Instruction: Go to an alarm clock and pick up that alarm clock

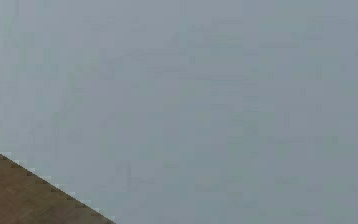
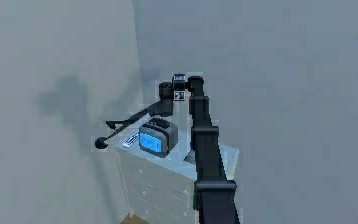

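Claw [image 2: 109, 133] first: its thin fingers slant down toward the arm side view's left from the dark square arm bar [image 2: 205, 150]. You cannot tell their state, or whether they hold anything. The dark, rounded, box-shaped alarm clock with a blue face [image 2: 157, 138] stands on the white chest of drawers [image 2: 157, 180], to the picture's right of the fingertips and just beside the bar. By my reading the tips reach past it, so you would draw them toward the clock.
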